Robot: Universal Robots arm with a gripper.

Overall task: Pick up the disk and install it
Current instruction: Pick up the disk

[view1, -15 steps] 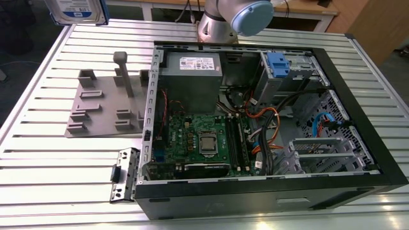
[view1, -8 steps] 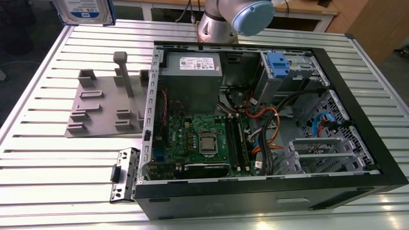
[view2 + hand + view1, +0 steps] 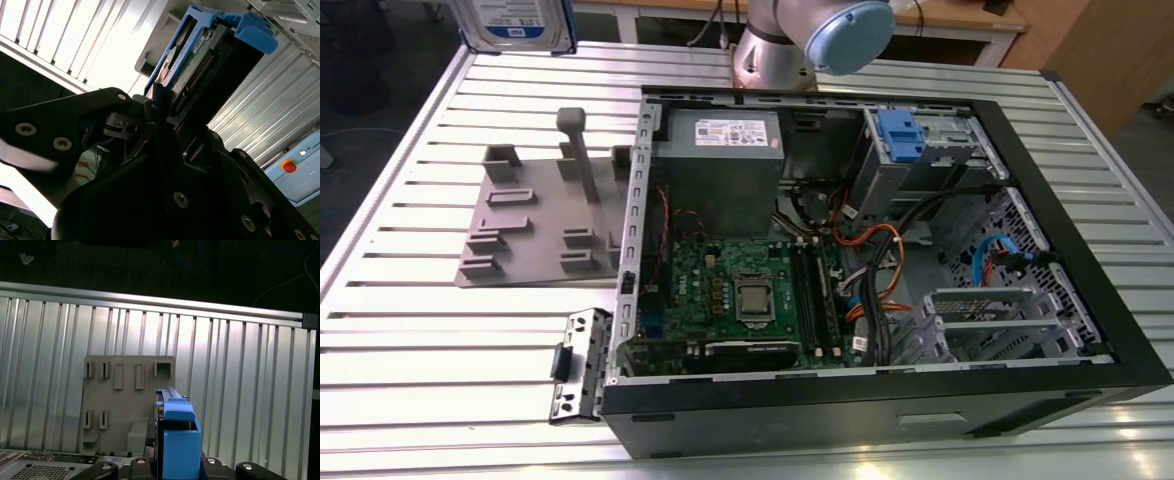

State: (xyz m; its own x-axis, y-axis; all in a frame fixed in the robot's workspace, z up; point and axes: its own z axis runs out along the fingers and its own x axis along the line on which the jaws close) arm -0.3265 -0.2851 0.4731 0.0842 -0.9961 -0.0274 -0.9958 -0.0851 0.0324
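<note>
**Blue-framed disk (image 3: 520, 25) held aloft**

We see the gripper (image 3: 175, 117) clamped on the disk's edges, holding it clear of the slatted table (image 3: 427, 340), over the grey fixture (image 3: 125, 400). The arm (image 3: 781, 45) rises at the table's far edge, behind the open computer case (image 3: 761, 420).

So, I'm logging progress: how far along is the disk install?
Pickup looks done: the silver hard drive in its blue plastic carrier sits clamped in the gripper, clear of the grey slotted holder. Left: it is not yet inside the open black computer case.
</note>
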